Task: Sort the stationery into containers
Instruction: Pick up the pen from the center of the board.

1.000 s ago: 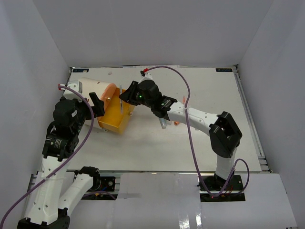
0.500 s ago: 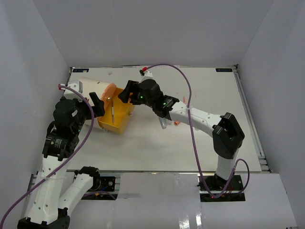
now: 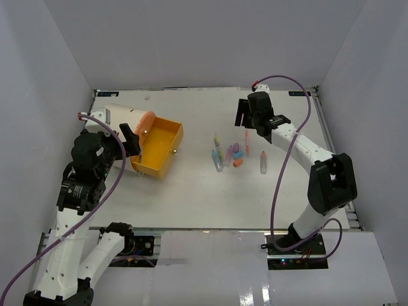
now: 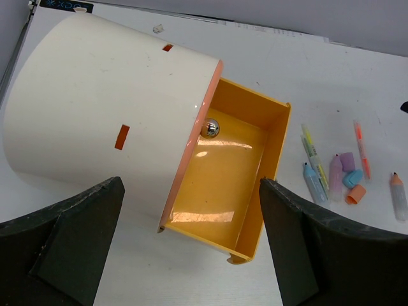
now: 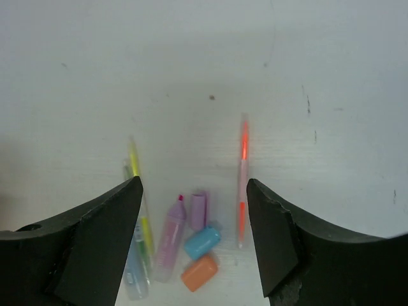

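The container, a cream cylinder [image 3: 120, 118] [image 4: 95, 108], lies on its side at the far left, its orange drawer [image 3: 159, 148] [image 4: 233, 175] pulled out; the part of the drawer that shows holds a thin pen. My left gripper [image 3: 132, 141] [image 4: 191, 182] hangs open over the drawer's near end, touching nothing. The stationery lies loose mid-table: yellow pens [image 3: 217, 139] [image 5: 136, 185], an orange pen [image 3: 247, 145] [image 5: 243, 185], a pink highlighter [image 5: 169, 239], purple [image 5: 198, 210], blue [image 5: 203, 242] and orange [image 5: 199, 272] caps. My right gripper [image 3: 243, 115] [image 5: 193, 185] is open and empty, above and behind them.
A clear marker with an orange tip [image 3: 263, 162] [image 4: 398, 194] lies to the right of the pile, and a blue marker [image 3: 217, 160] [image 4: 312, 182] at its left. A silver knob [image 4: 210, 127] sits on the cylinder's orange face. White walls close the table in.
My right arm has swung from over the drawer to above and behind the stationery, and its jaws have opened. The thin pen it held is gone from them. The left arm is still.
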Controlling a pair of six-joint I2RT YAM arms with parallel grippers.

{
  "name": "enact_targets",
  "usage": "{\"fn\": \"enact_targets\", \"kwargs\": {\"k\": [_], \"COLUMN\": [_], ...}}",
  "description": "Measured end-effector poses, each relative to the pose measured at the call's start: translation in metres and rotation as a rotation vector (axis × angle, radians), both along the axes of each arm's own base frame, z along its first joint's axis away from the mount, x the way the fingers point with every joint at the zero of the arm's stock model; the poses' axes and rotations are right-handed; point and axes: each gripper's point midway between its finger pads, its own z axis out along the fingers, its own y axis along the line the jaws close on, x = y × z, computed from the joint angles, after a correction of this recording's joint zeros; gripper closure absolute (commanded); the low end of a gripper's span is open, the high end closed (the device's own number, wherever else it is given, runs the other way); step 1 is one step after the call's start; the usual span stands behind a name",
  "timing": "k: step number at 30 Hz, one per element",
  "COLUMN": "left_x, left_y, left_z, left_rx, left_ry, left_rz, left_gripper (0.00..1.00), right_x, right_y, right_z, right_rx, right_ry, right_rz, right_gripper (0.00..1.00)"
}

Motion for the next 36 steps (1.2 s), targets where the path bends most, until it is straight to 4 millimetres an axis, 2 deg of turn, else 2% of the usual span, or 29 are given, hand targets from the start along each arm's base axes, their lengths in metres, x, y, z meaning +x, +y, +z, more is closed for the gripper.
{"fn": "enact_targets", "kwargs": {"k": [3,8,16,23,26,27,28,33,36], "left_x": [0.000,0.000,0.001,0.003,0.003,0.003,0.003,0.003,0.005], "left_y": [0.000,0.000,0.000,-0.001,-0.001,-0.001,-0.001,-0.002,-0.003], "left_z": [-0.001,-0.006,-0.008,-0.010,-0.011,-0.011,-0.011,-0.011,-0.013], "left_rx": [0.000,0.003,0.004,0.006,0.006,0.006,0.006,0.006,0.006], "left_ry": [0.001,0.015,0.022,0.028,0.031,0.031,0.031,0.034,0.042], "left_rz": [0.000,0.000,0.000,0.000,0.000,0.000,0.000,-0.005,-0.009], "left_gripper": [0.02,0.02,0.02,0.02,0.02,0.02,0.02,0.02,0.02], "right_x": [-0.001,-0.002,-0.006,-0.005,-0.002,-0.001,-0.001,-0.003,-0.013], "right_y": [-0.020,-0.025,-0.029,-0.040,-0.044,-0.045,-0.047,-0.053,-0.059], "right_z": [-0.042,-0.094,-0.149,-0.171,-0.171,-0.171,-0.171,-0.171,-0.166], "right_rx": [-0.055,-0.108,-0.152,-0.169,-0.173,-0.176,-0.180,-0.175,-0.180], "right_ry": [0.108,0.231,0.348,0.396,0.392,0.392,0.392,0.389,0.394], "right_rz": [-0.008,0.020,0.032,0.015,0.011,0.009,0.005,-0.023,-0.032], "right_gripper": [0.30,0.38,0.46,0.57,0.69,0.79,0.82,0.91,0.91]}}
